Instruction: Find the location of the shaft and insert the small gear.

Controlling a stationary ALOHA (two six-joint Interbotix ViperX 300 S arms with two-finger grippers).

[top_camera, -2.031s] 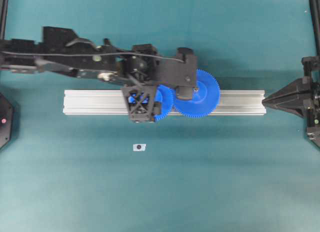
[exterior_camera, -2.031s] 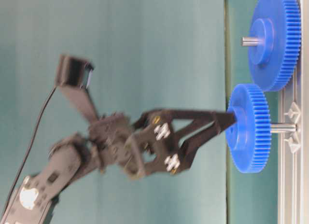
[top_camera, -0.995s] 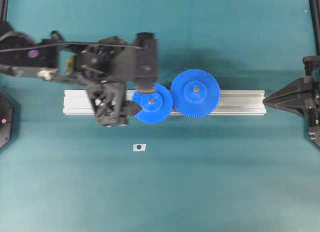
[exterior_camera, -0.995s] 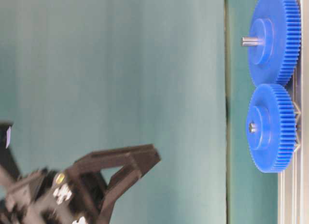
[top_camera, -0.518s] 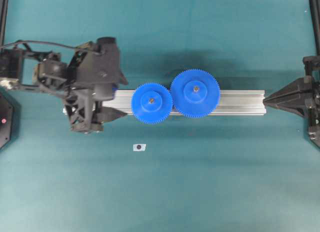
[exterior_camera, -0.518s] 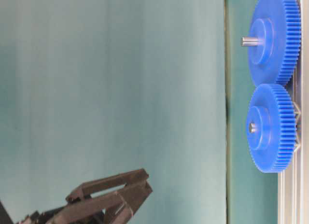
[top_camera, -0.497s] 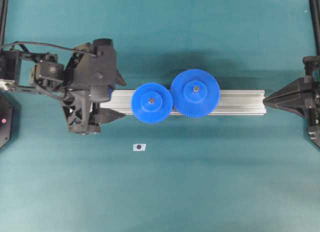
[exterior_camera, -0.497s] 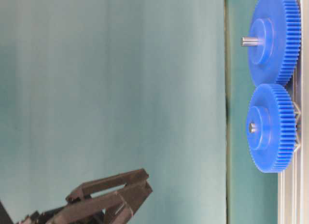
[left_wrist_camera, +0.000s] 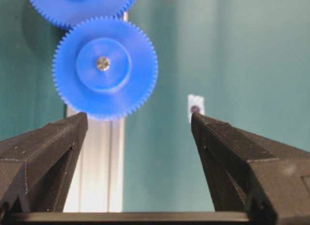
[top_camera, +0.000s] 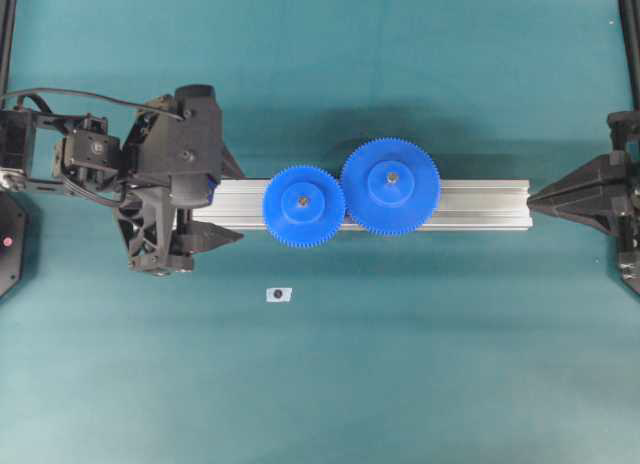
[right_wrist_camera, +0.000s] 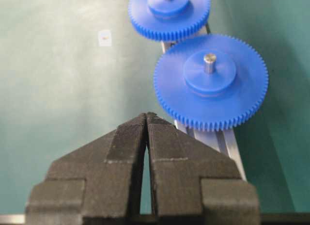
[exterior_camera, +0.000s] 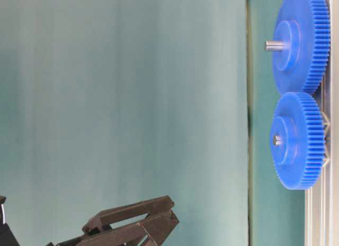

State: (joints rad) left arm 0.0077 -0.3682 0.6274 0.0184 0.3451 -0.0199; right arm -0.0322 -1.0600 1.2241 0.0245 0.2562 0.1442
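Small gear point(top_camera: 303, 206) seated on shaft point(left_wrist_camera: 102, 63) atop aluminium rail point(top_camera: 480, 204), meshed with larger gear point(top_camera: 391, 186); left gripper point(top_camera: 205, 204) fingers apart, right gripper point(right_wrist_camera: 146, 119) fingers together; risk: incomplete seating, tooth binding.

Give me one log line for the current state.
small gear: seated on shaft | left gripper: open, empty | right gripper: shut, empty

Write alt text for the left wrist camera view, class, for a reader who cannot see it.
A small gear, blue and toothed, sits on an aluminium rail with the shaft tip showing silver in its hub. Its teeth meet a larger blue gear at the top edge. The open left gripper frames the foreground, empty, with a small white tag on the teal table.
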